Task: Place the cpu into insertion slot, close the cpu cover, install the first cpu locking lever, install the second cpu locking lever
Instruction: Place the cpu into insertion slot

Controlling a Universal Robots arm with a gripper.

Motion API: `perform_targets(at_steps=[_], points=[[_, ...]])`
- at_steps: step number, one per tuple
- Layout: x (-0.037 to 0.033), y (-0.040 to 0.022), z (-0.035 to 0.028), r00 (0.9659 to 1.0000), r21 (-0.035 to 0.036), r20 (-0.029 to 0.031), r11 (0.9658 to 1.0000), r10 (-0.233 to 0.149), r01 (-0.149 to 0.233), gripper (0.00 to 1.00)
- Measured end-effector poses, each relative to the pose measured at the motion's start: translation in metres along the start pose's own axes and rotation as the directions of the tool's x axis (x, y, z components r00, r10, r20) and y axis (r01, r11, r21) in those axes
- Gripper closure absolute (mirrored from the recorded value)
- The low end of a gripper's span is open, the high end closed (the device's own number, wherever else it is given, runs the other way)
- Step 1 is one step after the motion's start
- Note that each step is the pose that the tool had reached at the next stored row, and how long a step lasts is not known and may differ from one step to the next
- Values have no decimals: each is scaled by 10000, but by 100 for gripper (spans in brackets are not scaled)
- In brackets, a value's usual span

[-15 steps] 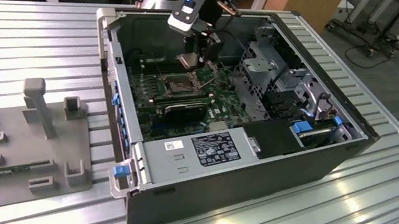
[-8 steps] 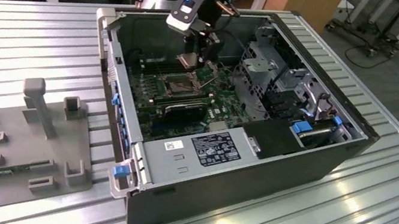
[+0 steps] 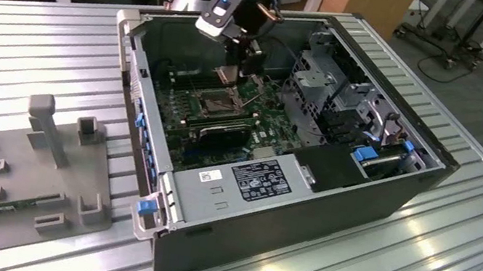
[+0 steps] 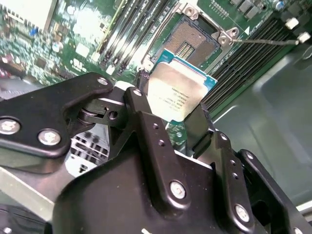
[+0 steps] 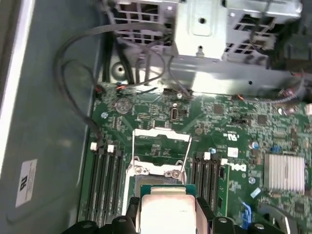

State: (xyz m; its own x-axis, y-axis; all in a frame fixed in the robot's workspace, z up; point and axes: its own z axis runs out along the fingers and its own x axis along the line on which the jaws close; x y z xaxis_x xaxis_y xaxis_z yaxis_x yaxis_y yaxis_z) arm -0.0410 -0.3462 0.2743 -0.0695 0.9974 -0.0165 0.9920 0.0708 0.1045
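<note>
My gripper hangs inside the open computer case, shut on the cpu. In both wrist views the cpu shows its pale metal top, clamped at two opposite edges by the black fingers. It is held above the motherboard, apart from the insertion slot, which lies open and bare. The cpu cover stands swung up at the slot's far edge. Two thin wire locking levers are raised beside the slot.
Memory slots flank the socket on both sides. Loose black cables and a metal drive cage lie beyond it, and a finned heatsink sits nearby. A grey fixture stand rests on the slatted metal table at the exterior view's left.
</note>
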Motion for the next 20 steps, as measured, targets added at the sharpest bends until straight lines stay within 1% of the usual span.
perform_targets(at_steps=[2,5,6,9,10,12,13,14,16,17,18,19,20], points=[[0,-1,8,9993,5,40,9993,373,-373,46],[1,-2,17,9960,11,94,9960,892,-892,46],[0,-2,17,9955,11,99,9955,943,-943,46],[0,-2,17,9955,8,102,9955,946,-946,46],[1,-3,18,9955,0,102,9955,946,-946,46],[6,-6,26,9955,-44,97,9956,938,-937,46],[9,-9,33,9956,-86,95,9956,930,-929,46],[10,-13,39,9957,-155,93,9956,926,-925,46],[10,-19,46,9957,-362,91,9951,924,-920,46],[11,-23,50,9957,-451,87,9948,922,-917,46],[12,-27,55,9958,-511,84,9945,917,-912,46],[12,-33,60,9959,-548,82,9945,904,-898,46],[13,-39,67,9960,-560,80,9945,886,-880,46]])
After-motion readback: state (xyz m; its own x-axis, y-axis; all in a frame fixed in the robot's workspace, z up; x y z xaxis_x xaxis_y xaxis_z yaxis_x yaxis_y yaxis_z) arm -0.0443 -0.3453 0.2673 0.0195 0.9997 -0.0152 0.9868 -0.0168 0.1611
